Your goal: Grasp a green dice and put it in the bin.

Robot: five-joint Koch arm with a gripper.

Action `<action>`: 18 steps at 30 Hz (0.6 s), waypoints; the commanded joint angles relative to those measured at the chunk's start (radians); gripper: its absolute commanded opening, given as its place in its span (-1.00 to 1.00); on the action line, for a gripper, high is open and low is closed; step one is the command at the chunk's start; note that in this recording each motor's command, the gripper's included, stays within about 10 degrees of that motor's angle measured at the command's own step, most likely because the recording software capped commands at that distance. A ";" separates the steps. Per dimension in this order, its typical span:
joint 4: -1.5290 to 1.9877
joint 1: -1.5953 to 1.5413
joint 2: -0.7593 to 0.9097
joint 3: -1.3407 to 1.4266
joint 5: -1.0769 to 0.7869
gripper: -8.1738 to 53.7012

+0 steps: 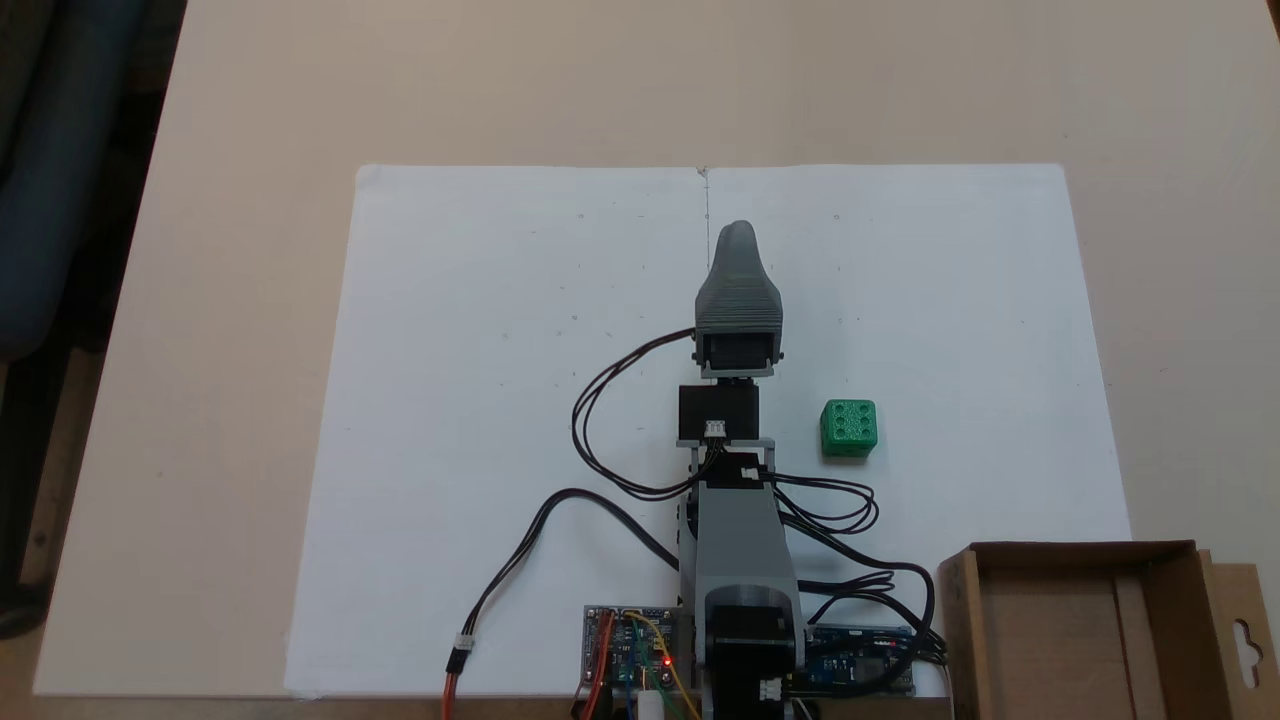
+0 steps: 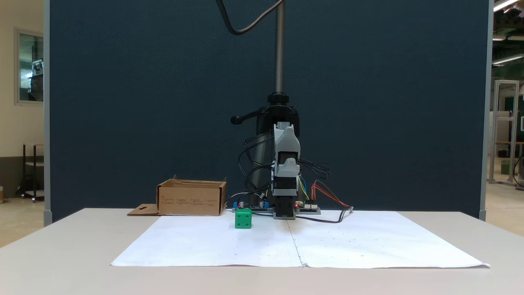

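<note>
The green dice (image 1: 849, 428) sits on the white paper with its six-pip face up, to the right of the arm's wrist in a fixed view, and to the left of the arm's base as the green dice (image 2: 243, 218) in the other. The bin (image 1: 1070, 552) stands at the bottom right corner; from the front the brown cardboard bin (image 2: 190, 200) is left of the arm. My gripper (image 1: 738, 232) points along the paper's centre seam, well apart from the dice. From the front the gripper (image 2: 287, 164) faces the camera, and only one grey jaw tip shows.
White paper (image 1: 480, 400) covers the middle of the beige table. Circuit boards (image 1: 630, 645) and black cables (image 1: 600, 420) lie around the arm's base. The bin's flap (image 1: 1240, 640) with a hanger hole sticks out to the right. A dark stand pole (image 2: 279, 45) rises behind the arm.
</note>
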 commanded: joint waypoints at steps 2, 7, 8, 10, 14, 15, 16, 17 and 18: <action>-0.014 0.006 0.112 0.063 -0.046 0.69; 0.089 0.002 0.110 0.035 -0.046 0.65; 0.110 -0.002 0.110 0.020 -0.046 0.65; 0.186 -0.003 0.110 -0.023 -0.046 0.65; 0.379 -0.003 0.112 -0.117 -0.046 0.65; 0.439 -0.003 0.110 -0.144 -0.046 0.65; 0.509 -0.003 0.112 -0.176 -0.046 0.65; 0.581 -0.003 0.112 -0.209 -0.046 0.65; 0.656 -0.003 0.112 -0.241 -0.046 0.65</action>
